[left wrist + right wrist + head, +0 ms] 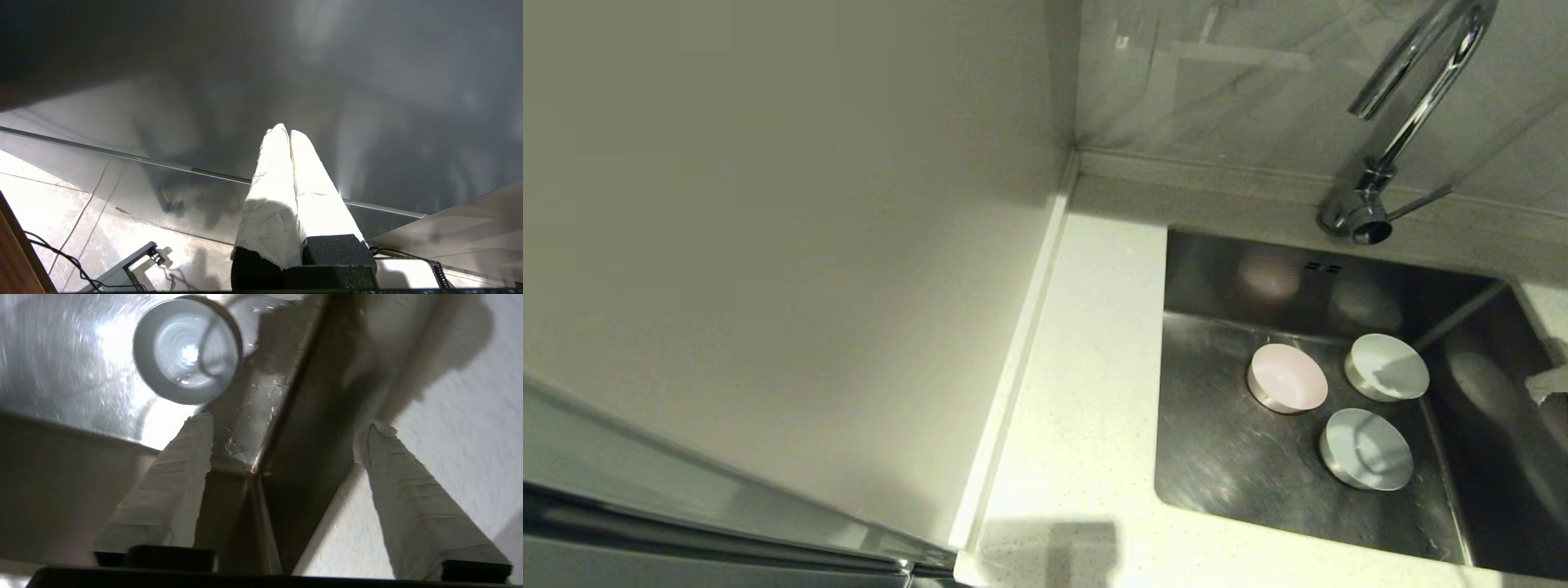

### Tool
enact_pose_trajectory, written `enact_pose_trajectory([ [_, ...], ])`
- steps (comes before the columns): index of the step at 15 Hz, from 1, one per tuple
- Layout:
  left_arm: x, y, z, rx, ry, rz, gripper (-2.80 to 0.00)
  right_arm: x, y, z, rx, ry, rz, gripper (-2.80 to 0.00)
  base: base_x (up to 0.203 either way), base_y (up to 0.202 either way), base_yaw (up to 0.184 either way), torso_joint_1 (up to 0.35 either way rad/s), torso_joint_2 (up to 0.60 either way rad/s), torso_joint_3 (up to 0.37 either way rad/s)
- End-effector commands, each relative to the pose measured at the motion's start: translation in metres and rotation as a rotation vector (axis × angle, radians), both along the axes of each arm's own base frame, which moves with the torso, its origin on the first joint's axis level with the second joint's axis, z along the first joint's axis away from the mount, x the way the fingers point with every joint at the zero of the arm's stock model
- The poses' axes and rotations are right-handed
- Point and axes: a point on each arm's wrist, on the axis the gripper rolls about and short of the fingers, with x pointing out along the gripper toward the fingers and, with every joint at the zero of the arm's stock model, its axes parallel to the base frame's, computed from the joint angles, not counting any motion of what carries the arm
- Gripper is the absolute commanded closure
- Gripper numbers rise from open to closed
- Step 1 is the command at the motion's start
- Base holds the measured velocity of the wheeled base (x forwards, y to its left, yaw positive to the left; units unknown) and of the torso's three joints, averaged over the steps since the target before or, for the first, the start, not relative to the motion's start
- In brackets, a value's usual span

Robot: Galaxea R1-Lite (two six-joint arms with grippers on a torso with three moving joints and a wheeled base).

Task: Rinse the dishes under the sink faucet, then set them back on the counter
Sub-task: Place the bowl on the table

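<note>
Three small bowls stand on the floor of the steel sink [1217,441]: a pale pink one [1286,377], a white one [1387,367] and a pale blue one [1366,448]. The chrome faucet [1413,106] arches over the sink's back edge, with no water running. My right gripper [286,428] hangs open and empty over the sink's right front corner, short of the pale blue bowl [188,351]. Only one white-wrapped fingertip [1550,382] shows in the head view. My left gripper [289,130] is shut on nothing, parked low and out of the head view.
The white speckled counter [1078,367] runs along the sink's left and front, and also shows as counter [449,437] beside the right wall. A cream wall panel [768,245] stands at the left. A steel panel [367,81] faces the left gripper.
</note>
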Motion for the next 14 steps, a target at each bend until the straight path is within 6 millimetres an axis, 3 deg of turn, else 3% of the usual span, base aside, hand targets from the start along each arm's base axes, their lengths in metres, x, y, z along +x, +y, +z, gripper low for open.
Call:
enact_pose_trajectory([
  [1,0.0,0.0,0.0,0.0,-0.005,0.0,0.0,0.012,0.008,-0.009,0.007,0.027,0.058,-2.8,0.0,0.0,0.0,0.0,0.0,0.0],
  [5,0.0,0.0,0.0,-0.001,-0.004,0.0,0.0,0.038,0.018,-0.037,0.039,0.076,0.131,-2.8,0.0,0.0,0.0,0.0,0.0,0.0],
  [14,0.0,0.0,0.0,-0.001,-0.005,0.001,0.0,0.131,0.017,-0.121,-0.03,-0.077,0.209,-2.8,0.0,0.0,0.0,0.0,0.0,0.0],
])
